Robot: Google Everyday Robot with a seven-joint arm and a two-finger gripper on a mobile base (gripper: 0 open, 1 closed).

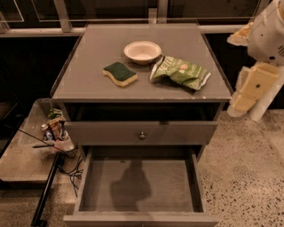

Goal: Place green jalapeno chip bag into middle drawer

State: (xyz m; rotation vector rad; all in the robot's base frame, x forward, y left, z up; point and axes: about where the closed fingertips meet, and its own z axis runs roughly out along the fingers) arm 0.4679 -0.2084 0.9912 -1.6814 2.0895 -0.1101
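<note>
Green jalapeno chip bag (179,71) lies with long axis left-to-right; claw (249,91) hangs right of the cabinet (88,84), state unclear.

green jalapeno chip bag (181,72) shiny, crumpled, lying flat on cabinet top (97,84), right side. middle drawer (173,190) pulled open below. gripper (242,99) right of cabinet, apart from bag.

Test lab, I'd say.
Lone grey cabinet (88,84) on speckled floor (248,177), loose cables (73,170) left (glazing (111,9) behind); gripper (248,91) off its right side.
</note>
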